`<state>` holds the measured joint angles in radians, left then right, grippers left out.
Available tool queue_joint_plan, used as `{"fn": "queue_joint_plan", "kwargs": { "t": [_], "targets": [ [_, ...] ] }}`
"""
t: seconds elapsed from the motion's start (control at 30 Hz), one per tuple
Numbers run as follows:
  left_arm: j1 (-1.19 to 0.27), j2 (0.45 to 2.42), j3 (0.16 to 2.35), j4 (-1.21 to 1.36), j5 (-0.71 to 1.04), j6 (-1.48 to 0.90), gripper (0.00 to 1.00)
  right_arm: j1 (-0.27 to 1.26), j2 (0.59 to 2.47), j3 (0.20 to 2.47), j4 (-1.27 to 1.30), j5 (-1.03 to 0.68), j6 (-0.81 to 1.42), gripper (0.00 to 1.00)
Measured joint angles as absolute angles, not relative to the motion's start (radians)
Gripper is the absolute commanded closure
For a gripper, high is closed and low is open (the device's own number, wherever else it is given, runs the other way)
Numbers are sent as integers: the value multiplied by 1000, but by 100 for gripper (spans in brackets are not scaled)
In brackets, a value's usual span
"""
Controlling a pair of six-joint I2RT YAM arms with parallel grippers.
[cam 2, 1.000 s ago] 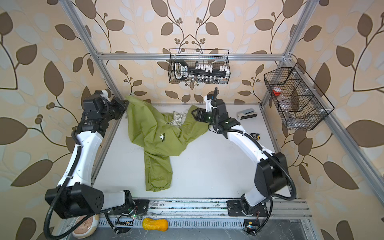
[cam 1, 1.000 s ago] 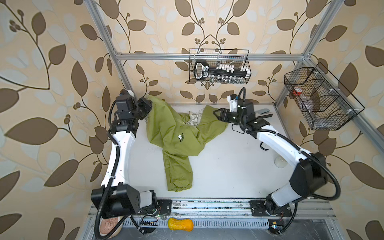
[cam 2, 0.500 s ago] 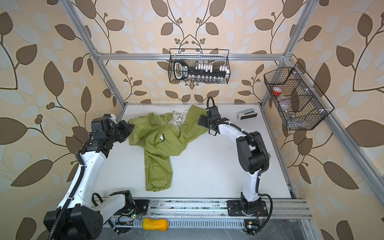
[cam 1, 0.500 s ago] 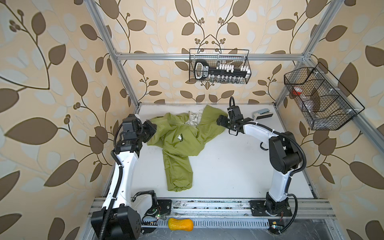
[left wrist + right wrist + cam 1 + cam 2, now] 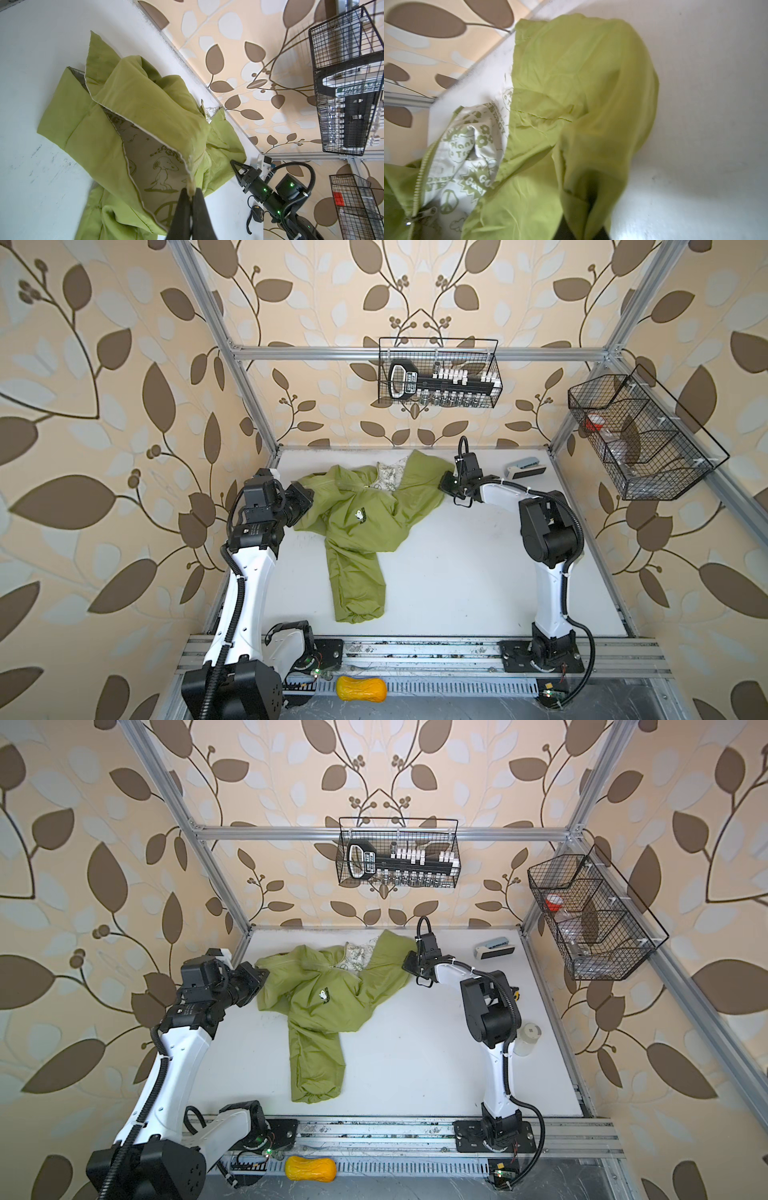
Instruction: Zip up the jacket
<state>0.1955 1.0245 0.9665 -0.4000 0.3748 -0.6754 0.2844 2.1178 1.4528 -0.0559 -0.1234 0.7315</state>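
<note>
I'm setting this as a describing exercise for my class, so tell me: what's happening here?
Two robot arms are working on a small green jacket crumpled on the white table. The left gripper is shut on a corner of its hem beside the zip; the right gripper is pinched on fabric at the opposite edge. The front gapes, with printed lining showing, so zipping is not yet done.
</note>
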Motion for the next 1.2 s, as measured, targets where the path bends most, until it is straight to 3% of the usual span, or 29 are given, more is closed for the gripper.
{"fn": "queue_joint_plan", "kwargs": {
  "t": [0.2,0.47,0.63,0.8,1.0,1.2],
  "targets": [
    [197,1171,1032,-371,335,-658,100,197,1848,1255,-52,-188,720,100],
    [205,1550,1522,-314,319,-666,100,17,1647,1363,-79,-304,676,100],
    [203,1763,1946,-344,368,-680,100,-30,1610,1407,-103,-352,657,100],
    [220,1848,2160,-346,403,-699,100,-54,1570,1407,-113,-379,651,100],
    [297,1834,2104,-276,455,-786,100,-97,1510,1386,-81,-405,654,100],
    [341,1618,1561,-155,466,-861,100,-106,1333,1114,7,-408,660,100]
  ]
}}
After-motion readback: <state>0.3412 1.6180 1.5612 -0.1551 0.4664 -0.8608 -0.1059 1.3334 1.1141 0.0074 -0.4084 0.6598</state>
